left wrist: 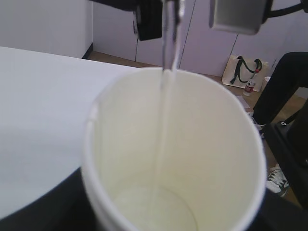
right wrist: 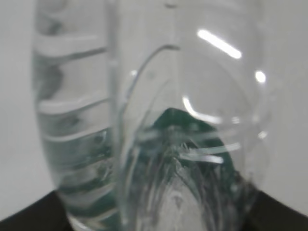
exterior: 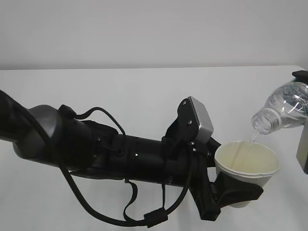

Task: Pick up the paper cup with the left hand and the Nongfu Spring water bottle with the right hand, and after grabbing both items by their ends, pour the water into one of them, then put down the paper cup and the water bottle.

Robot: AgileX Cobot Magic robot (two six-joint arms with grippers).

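Note:
The white paper cup (exterior: 246,161) is held upright above the table, with my left gripper (exterior: 236,192) shut on its lower part. Looking down from the left wrist, I see its cream inside (left wrist: 202,144) with a little water at the bottom. The clear Nongfu Spring water bottle (exterior: 284,110) is tilted neck-down over the cup's far rim, and my right gripper (exterior: 301,113) is shut on its body at the frame's right edge. A thin stream of water (exterior: 251,138) (left wrist: 166,96) falls into the cup. The bottle (right wrist: 159,120) fills the right wrist view, its green label (right wrist: 192,144) showing through.
The white table (exterior: 120,96) spreads out under both arms, and its edge (left wrist: 57,187) runs close beside the cup. Beyond it on the floor are a bag (left wrist: 240,72), a person's dark leg (left wrist: 284,82) and a shoe (left wrist: 276,178).

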